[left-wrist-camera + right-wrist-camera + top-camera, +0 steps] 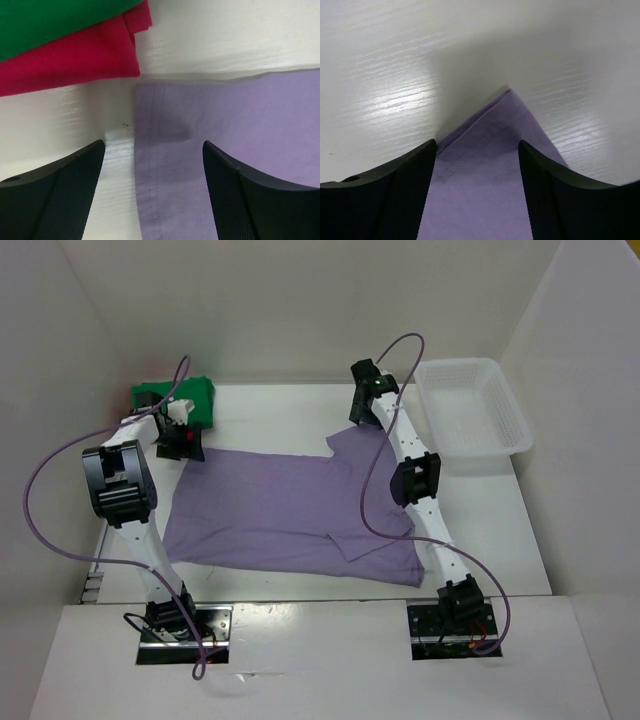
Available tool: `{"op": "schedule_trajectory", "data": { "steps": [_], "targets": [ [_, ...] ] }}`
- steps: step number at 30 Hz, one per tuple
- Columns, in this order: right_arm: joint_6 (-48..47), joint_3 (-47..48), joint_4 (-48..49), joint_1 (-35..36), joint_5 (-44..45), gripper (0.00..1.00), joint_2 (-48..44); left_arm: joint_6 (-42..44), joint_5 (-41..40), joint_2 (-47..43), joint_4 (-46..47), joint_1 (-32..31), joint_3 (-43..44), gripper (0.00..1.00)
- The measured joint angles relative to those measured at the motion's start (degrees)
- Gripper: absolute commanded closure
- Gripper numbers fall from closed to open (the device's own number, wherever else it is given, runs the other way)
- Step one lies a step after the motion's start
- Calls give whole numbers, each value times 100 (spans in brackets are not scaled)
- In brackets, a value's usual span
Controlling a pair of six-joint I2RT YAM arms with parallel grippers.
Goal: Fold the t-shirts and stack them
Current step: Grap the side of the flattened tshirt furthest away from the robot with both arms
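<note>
Sat at grasp step on lavender t-shirt (290, 510), left fingers (50, 200) and right fingers (375, 200) spread astride far corners, nothing pinched; probably needed both closing next.

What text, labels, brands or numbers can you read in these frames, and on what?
No readable text in any view.
Pale lavender cloth t-shirt, green cloth t-shirt, red cloth t-shirt: plain, no print or tag showing.
White plastic basket: no label visible.
Black-and-white robot arms: no legible markings.
</note>
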Motion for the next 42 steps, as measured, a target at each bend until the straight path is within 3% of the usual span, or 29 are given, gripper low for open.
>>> {"op": "schedule_trajectory", "data": {
  "steps": [7, 17, 21, 25, 26, 28, 30, 37, 42],
  "targets": [
    [-39, 0, 7, -13, 256, 19, 0, 44, -352, -13, 98, -87, -61, 14],
    [-247, 188, 409, -358, -4, 19, 181, 149, -883, -160, 258, -317, -286, 8],
    [-310, 188, 450, -404, -39, 25, 184, 9, -745, -146, 282, -313, -111, 7],
    [-382, 188, 492, -402, -175, 49, 188, -109, -693, 28, 310, -308, 339, 7],
    [-402, 188, 507, -402, -203, 61, 190, -131, -695, 81, 341, -308, 409, 7],
    [-435, 190, 538, -400, -271, 75, 192, -144, -708, 133, 354, -308, 413, 7],
    [-426, 195, 542, -389, -354, 98, 192, -149, -717, 155, 348, -308, 345, 7],
    [-417, 192, 533, -339, -562, 100, 181, -153, -688, 210, 323, -308, 286, 9],
    [-411, -39, 431, -269, -684, 100, 13, -251, -505, 232, 302, -308, 286, 29]
  ]
}}
